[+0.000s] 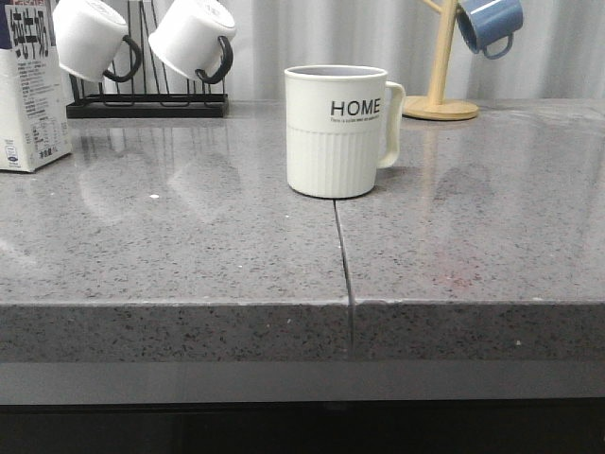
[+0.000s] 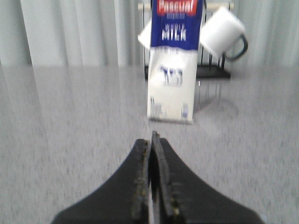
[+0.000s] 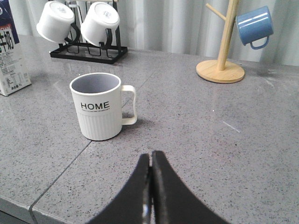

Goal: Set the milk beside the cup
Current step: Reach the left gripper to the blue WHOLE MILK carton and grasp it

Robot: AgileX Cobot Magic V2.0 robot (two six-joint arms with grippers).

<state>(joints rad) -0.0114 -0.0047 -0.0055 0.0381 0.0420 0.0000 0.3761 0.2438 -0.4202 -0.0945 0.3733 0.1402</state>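
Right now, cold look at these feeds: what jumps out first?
The HOME cup stands upright at the middle of the grey counter, handle toward the robot's right, over the seam between the two slabs. The milk stands far off at the left edge of the front view, by the black rack of white mugs; a blue mug hangs on a wooden tree at back right. Both grippers, left and right, are shut and empty.

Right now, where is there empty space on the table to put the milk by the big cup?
Bare counter lies between the milk and the cup, and right of its handle. It is crowded behind, by the black mug rack and wooden mug tree.
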